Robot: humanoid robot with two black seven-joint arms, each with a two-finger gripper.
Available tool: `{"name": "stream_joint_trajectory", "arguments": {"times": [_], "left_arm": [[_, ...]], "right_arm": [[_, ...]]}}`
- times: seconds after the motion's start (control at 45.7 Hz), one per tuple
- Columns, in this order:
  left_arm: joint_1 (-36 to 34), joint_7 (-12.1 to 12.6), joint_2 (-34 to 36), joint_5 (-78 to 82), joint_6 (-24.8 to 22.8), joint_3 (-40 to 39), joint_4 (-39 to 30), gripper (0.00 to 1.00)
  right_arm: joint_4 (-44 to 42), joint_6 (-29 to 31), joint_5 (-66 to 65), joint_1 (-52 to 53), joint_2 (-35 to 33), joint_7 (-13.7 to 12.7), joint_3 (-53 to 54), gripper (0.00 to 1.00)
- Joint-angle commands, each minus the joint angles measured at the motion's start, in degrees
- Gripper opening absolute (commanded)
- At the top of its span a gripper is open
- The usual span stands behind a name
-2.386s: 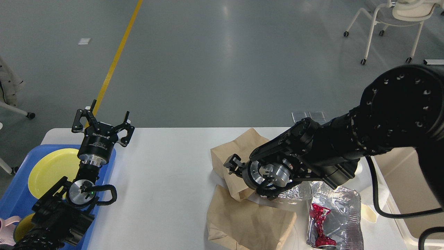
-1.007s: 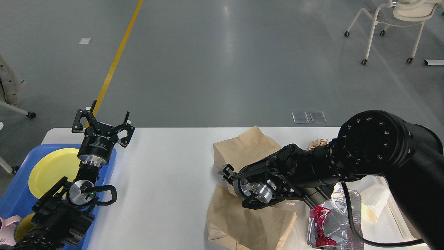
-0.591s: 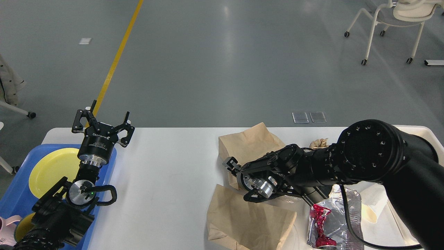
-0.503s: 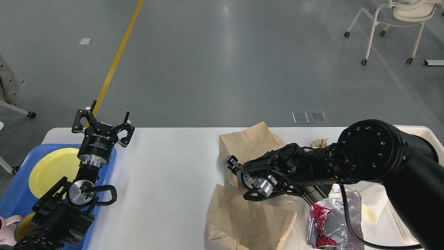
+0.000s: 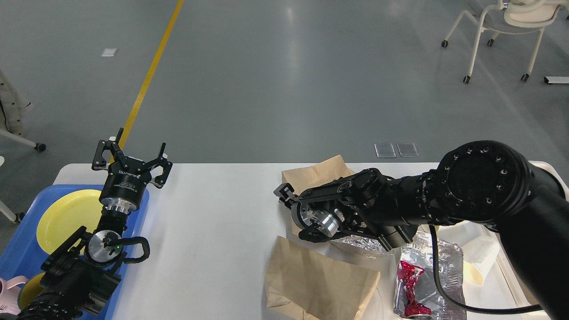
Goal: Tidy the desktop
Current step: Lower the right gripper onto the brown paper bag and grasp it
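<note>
The white worktop (image 5: 213, 213) spreads under both my arms, with two brown paper bags and foil wrappers littering its right half. My right hand (image 5: 284, 195) sits at the far paper bag (image 5: 318, 175), though I cannot tell whether it grips; next I judge it needs a firm pinch and a lift. My left hand (image 5: 133, 158) hangs spread apart and empty above the blue tray (image 5: 26, 213).

1 head view, high, angled forward and down over the desktop (image 5: 213, 213)

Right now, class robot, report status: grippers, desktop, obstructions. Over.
Left gripper open, idle above blue tray. Right gripper at far paper bag, grip unclear. Desktop cluttered: bags, foil.
</note>
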Motion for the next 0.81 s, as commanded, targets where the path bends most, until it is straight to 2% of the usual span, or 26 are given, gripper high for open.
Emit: {"name": "stream_joint_trajectory", "arguments": {"times": [0.0, 0.175, 0.372, 0.591, 0.657, 0.744, 0.788], "left_arm": [[0.00, 0.00, 0.00, 0.00, 0.00, 0.00, 0.00, 0.97], [0.00, 0.00, 0.00, 0.00, 0.00, 0.00, 0.00, 0.97], [0.00, 0.00, 0.00, 0.00, 0.00, 0.00, 0.00, 0.97], [0.00, 0.00, 0.00, 0.00, 0.00, 0.00, 0.00, 0.97], [0.00, 0.00, 0.00, 0.00, 0.00, 0.00, 0.00, 0.97], [0.00, 0.00, 0.00, 0.00, 0.00, 0.00, 0.00, 0.97], [0.00, 0.00, 0.00, 0.00, 0.00, 0.00, 0.00, 0.97]], "right_arm": [[-2.35, 0.03, 0.07, -2.98, 0.18, -0.28, 0.53, 0.98], [-2.44, -1.20, 0.16, -3.06, 0.35, -0.45, 0.62, 0.98], [-5.86, -6.38, 2.96, -5.70, 0.09, -0.28, 2.28, 0.97], [-7.54, -9.20, 3.85, -8.78, -0.17, 0.78, 5.80, 0.89], [-7.54, -9.29, 3.85, -9.30, -0.17, 1.04, 6.33, 0.79], [-7.45, -9.29, 3.23, -10.09, -0.17, 2.27, 6.68, 0.47], [-7.36, -9.20, 3.15, -10.53, -0.17, 2.97, 6.77, 0.35]]}}
